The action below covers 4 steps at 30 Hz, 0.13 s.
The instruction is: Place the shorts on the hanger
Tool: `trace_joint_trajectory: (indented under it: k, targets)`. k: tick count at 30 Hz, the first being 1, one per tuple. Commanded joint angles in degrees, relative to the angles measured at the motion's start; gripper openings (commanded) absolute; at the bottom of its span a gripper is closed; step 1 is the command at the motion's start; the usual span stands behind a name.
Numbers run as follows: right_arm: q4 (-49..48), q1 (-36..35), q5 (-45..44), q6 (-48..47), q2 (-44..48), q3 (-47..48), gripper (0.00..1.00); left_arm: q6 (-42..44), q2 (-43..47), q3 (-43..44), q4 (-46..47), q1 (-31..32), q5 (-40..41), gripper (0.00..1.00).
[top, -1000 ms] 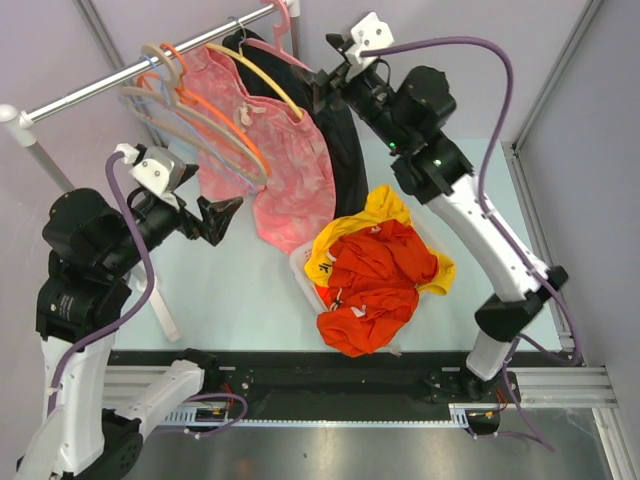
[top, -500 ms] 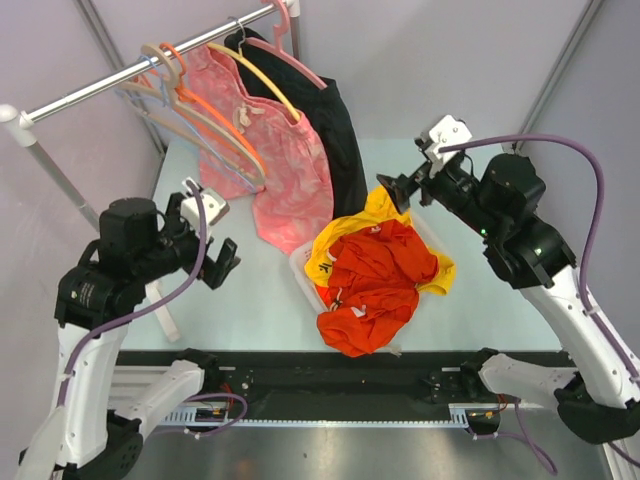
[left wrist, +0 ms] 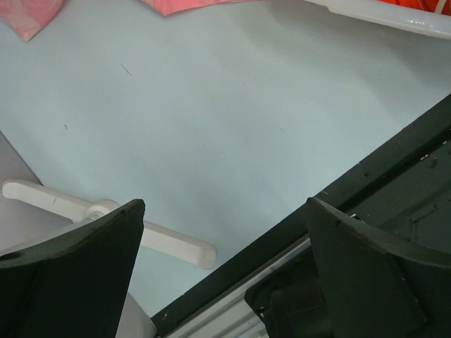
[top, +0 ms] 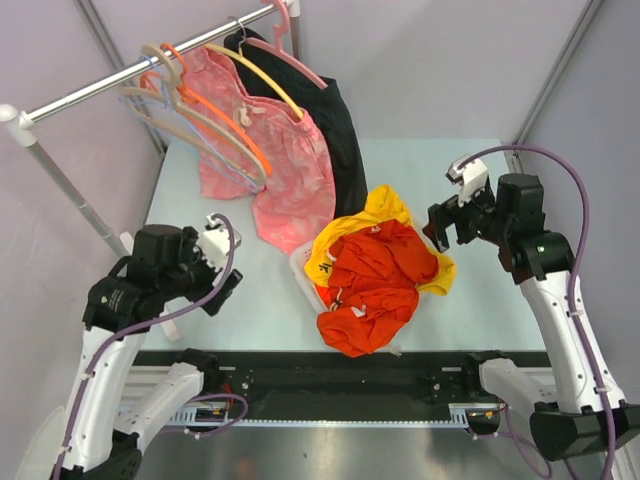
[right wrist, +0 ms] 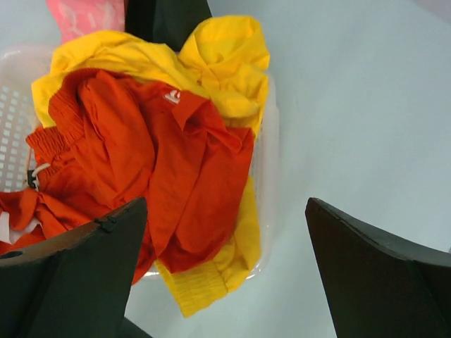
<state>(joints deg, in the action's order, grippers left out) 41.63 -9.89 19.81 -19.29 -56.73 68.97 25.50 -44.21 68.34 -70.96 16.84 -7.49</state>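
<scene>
While the shorts [top: 292,175] hang on the hanger [top: 268,80], the left gripper [left wrist: 224,211] and the right gripper [right wrist: 225,211] are found spread wide, with nothing held in either.

One rail [top: 90,88] carries at least four hangers: one tan hanger [top: 185,118], one orange hanger [top: 225,118], one yellow hanger [top: 262,75] and one pink hanger [top: 300,68]. Two garments hang there: one pair of pink shorts [top: 295,180] and one black garment [top: 345,150]. One basket [top: 300,265] holds one orange-red heap [top: 375,280] and one yellow garment [top: 385,205].
</scene>
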Motion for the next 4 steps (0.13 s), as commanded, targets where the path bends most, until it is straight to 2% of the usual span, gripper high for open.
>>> trace_joint_trajectory:
  k: [1, 4]
  targets:
    - [1.18, 4.52, 6.20, -1.80, -0.48, -0.33, 1.00, 1.49, 0.53, -0.13, 1.87, -0.41, 1.42, 1.00]
    - [1.09, 6.64, 6.91, -3.56, -2.67, -0.33, 1.00, 1.66, 0.44, 0.31, 2.05, -0.41, 0.72, 1.00]
